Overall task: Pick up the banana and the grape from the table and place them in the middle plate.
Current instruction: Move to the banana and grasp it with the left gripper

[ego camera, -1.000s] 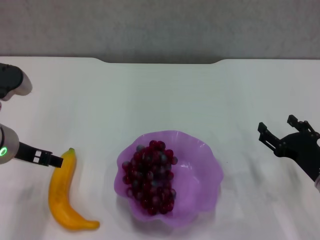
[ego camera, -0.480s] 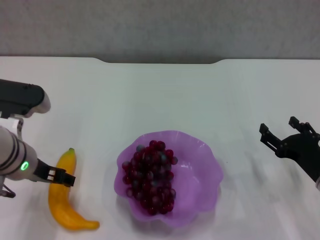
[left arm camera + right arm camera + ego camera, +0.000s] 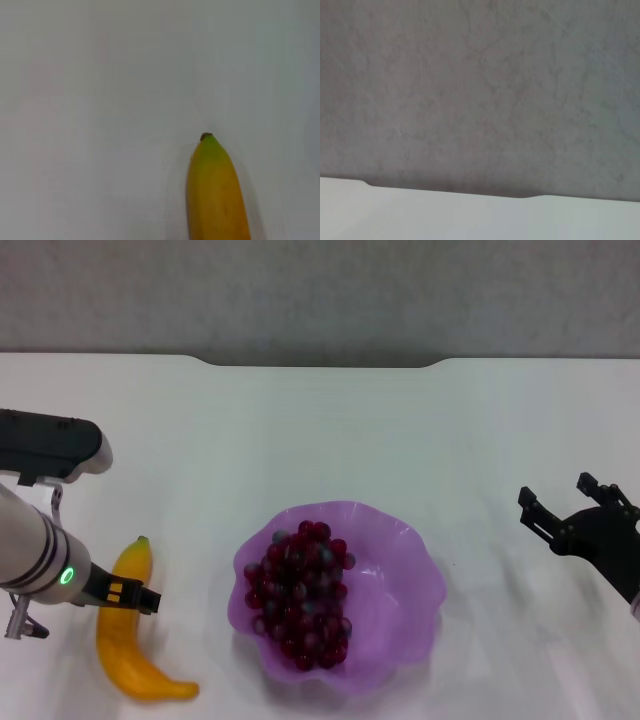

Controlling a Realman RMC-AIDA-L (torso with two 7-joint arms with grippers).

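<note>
The left gripper [image 3: 128, 595], over the banana [image 3: 128, 625] at lower left, is empty but hides its fingers: open or closed unreadable. The grape [image 3: 298, 592] fills the left half of the middle plate [image 3: 400, 590]; the right gripper [image 3: 565, 508] gapes empty at right. Left wrist shows only the banana's tip

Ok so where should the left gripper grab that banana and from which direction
Probably at the straighter upper-middle stretch of the banana, coming down from above with the jaws across its width. It lies flat on the table, its curve bending toward the plate at the near end, so the middle gives the most even faces. The left gripper is already by that stretch.
</note>
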